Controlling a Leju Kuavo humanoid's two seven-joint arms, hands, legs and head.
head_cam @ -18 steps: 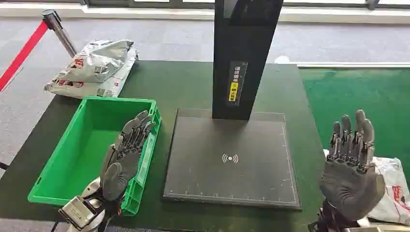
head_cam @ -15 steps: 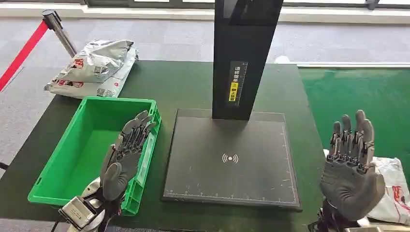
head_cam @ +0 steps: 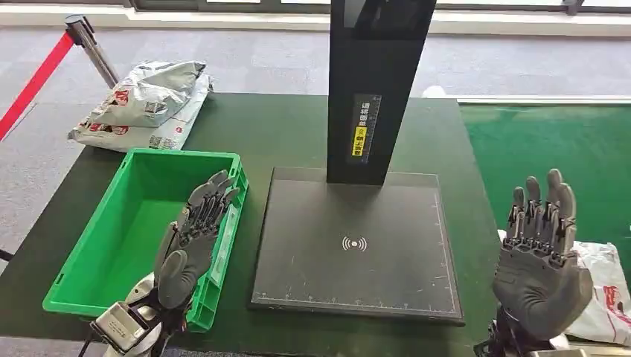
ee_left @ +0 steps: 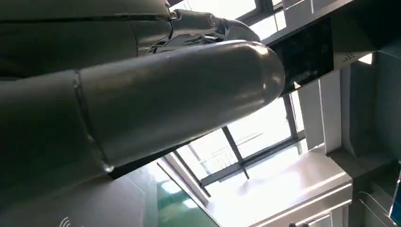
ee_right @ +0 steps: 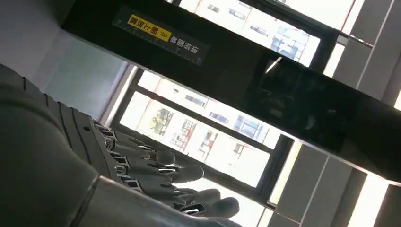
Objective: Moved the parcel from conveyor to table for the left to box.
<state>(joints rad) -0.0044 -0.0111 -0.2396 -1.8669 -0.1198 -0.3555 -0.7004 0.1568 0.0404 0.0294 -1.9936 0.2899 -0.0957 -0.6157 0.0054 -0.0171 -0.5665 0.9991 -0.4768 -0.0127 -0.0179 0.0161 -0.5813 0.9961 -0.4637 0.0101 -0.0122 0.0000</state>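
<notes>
A white parcel with red print [head_cam: 604, 294] lies on the green conveyor [head_cam: 558, 156] at the lower right, partly hidden behind my right hand [head_cam: 542, 260]. That hand is raised, fingers straight and apart, holding nothing; it also appears in the right wrist view [ee_right: 94, 175]. My left hand [head_cam: 192, 238] hovers over the right rim of the green box [head_cam: 89, 245], fingers stretched out and empty. Its thick thumb [ee_left: 156, 99] fills the left wrist view. The box holds nothing.
A black scanner pad [head_cam: 357, 245] with a tall black post [head_cam: 376, 82] sits mid-table on the dark green table [head_cam: 283, 126]. Several silver parcels [head_cam: 145, 104] lie at the far left corner. A red barrier rope on a post [head_cam: 78, 33] stands beyond.
</notes>
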